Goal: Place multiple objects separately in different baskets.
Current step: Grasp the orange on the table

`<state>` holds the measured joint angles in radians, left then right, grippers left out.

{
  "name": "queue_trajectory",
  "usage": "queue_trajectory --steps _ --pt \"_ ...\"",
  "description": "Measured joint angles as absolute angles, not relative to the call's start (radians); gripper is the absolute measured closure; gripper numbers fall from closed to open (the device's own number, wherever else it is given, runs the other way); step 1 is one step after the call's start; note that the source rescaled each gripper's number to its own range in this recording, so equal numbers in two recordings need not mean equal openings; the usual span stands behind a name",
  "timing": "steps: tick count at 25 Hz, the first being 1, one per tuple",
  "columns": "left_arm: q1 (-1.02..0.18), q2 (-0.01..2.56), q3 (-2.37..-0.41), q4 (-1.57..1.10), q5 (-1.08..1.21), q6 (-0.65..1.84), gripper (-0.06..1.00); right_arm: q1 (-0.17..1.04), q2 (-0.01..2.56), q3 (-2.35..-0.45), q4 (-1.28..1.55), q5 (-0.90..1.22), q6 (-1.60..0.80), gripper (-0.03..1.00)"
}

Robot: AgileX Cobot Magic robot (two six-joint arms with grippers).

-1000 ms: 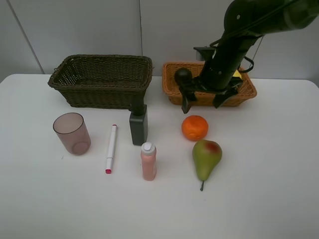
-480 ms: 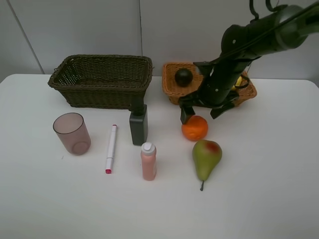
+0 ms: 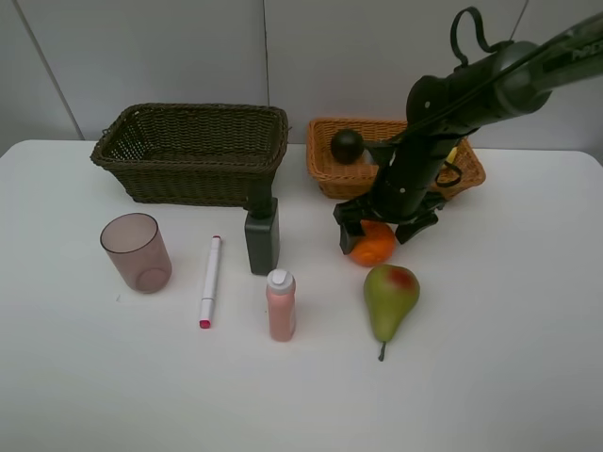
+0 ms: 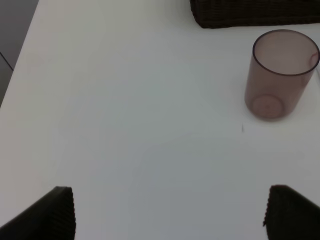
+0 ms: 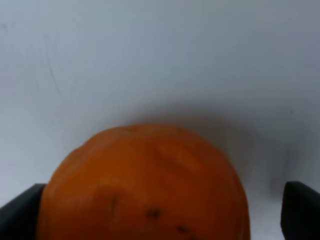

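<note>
Left claw (image 4: 167, 215), cut off but for two dark tips, gapes empty above the white bench (image 4: 125, 100) near the translucent pinkish cup (image 4: 281, 75). Right claw (image 3: 376, 235) stands open astride the round orange fruit (image 3: 377, 250) on the bench, covering its top half

**A:** What sort of place is this?

**B:** A robotics lab or test bench, by the look of it. A plain white table (image 3: 528, 377) stands against flat grey wall panels (image 3: 141, 56), and a black robot arm (image 3: 443, 104) with a loop of cable (image 3: 464, 28) reaches over it.

**A:** But the fruit and wickerwork look homely.

**B:** They are set out like test props. A pinkish cup (image 3: 137, 252), a marker (image 3: 209, 281), a pink bottle (image 3: 281, 306) and a pear (image 3: 389, 297) are spaced along the tabletop (most of them well apart). They sit in front of a dark basket (image 3: 188, 179) and an orange-tan basket (image 3: 325, 177), which stand side by side at the back.
</note>
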<state>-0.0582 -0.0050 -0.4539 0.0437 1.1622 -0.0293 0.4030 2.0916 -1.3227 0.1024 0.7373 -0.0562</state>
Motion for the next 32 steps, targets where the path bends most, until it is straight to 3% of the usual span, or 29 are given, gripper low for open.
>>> queue_trajectory --steps 2,4,7,8,24,32 --pt "-0.058 -0.005 -0.454 0.044 1.162 -0.029 -0.06 0.403 2.092 -1.323 0.102 0.737 -0.056 0.12" --pt "-0.058 -0.005 -0.454 0.044 1.162 -0.029 -0.06 0.403 2.092 -1.323 0.106 0.737 -0.056 0.21" --pt "-0.058 -0.005 -0.454 0.044 1.162 -0.029 -0.06 0.403 2.092 -1.323 0.112 0.739 -0.057 0.54" --pt "-0.058 -0.005 -0.454 0.044 1.162 -0.029 -0.06 0.403 2.092 -1.323 0.114 0.739 -0.057 0.56" --pt "-0.058 -0.005 -0.454 0.044 1.162 -0.029 -0.06 0.403 2.092 -1.323 0.117 0.748 -0.059 0.56" --pt "-0.058 -0.005 -0.454 0.044 1.162 -0.029 -0.06 0.403 2.092 -1.4 0.118 0.903 -0.059 0.56"
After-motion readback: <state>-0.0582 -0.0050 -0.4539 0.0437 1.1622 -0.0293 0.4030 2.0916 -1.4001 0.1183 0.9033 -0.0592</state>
